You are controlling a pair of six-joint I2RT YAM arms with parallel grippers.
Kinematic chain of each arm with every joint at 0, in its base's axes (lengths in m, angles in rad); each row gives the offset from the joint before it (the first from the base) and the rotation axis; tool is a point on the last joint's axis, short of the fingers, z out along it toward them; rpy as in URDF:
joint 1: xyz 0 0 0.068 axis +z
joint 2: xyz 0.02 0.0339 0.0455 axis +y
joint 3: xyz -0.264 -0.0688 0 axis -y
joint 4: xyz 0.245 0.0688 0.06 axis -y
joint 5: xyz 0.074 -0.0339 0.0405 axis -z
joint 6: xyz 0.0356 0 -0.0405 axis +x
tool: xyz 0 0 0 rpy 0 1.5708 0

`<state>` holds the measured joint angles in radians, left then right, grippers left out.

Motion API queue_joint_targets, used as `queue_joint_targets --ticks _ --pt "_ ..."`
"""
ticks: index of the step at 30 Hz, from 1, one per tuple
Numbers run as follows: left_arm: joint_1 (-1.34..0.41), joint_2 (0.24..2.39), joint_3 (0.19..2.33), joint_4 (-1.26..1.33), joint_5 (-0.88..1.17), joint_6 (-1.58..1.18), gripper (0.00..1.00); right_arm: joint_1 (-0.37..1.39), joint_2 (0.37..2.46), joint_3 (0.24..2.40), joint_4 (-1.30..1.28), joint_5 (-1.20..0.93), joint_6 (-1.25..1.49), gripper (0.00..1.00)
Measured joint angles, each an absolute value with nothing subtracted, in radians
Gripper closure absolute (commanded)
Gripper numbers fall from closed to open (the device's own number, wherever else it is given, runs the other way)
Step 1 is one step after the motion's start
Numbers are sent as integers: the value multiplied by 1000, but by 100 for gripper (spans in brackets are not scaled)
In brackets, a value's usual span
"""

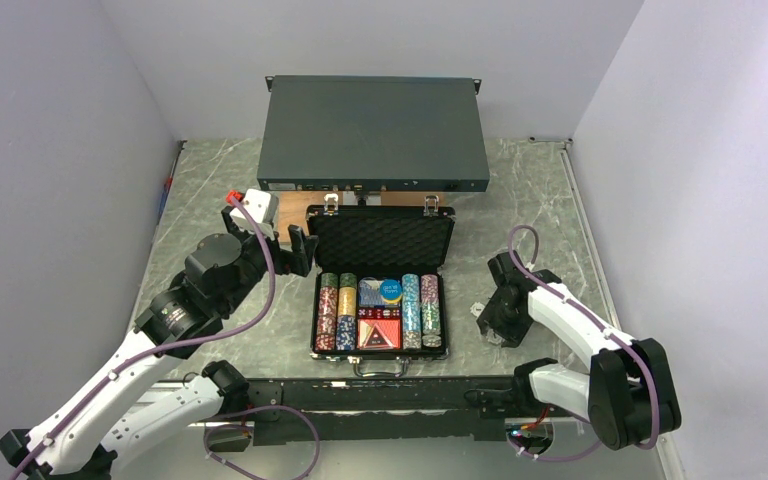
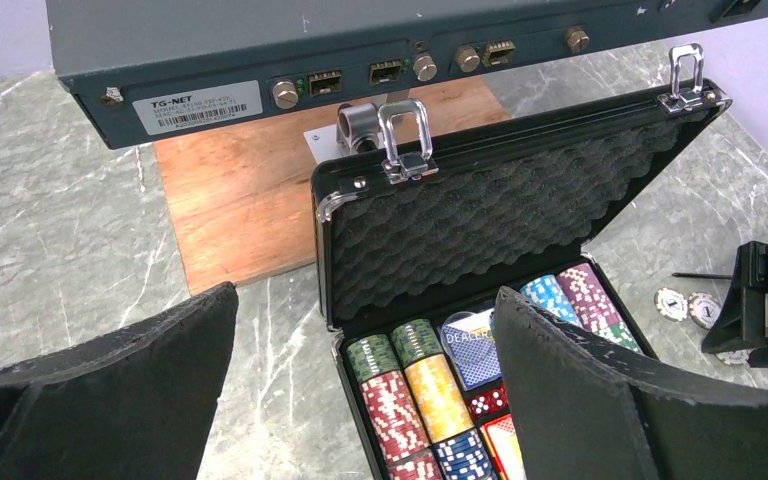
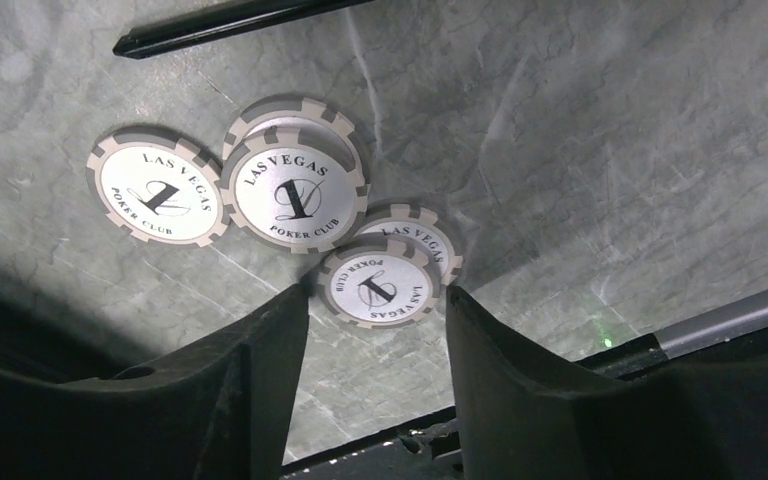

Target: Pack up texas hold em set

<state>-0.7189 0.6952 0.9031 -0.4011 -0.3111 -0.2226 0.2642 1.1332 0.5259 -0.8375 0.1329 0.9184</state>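
The briefcase lies open on the tabletop, with chip rows, cards and dice already seated inside. A few grey-white chips lie loose to the right of the briefcase. My right jaws straddle the nearest chip, narrowed but not visibly pinching it. My left jaws hang spread wide and empty, left of the briefcase. Left to do, I judge: stow those chips, shut the lid and latch it.

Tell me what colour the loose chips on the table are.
Loose chips: grey and white, best in right wrist view.
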Motion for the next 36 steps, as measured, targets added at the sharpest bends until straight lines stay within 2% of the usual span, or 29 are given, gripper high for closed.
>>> queue_joint_targets --ticks 9,15,20,26,36 --pt "-719 695 903 -401 -310 -223 1 265 1132 527 -843 139 941 65" --pt "-719 695 903 -401 -305 -223 1 265 1070 530 -887 130 962 71" --pt "-719 695 903 -401 -299 -223 1 265 1029 580 -934 131 976 71" --pt "-719 695 903 -402 -294 -223 1 259 1094 619 -914 189 966 69" --pt "-719 696 903 -401 -294 -223 1 234 1173 630 -839 236 907 61"
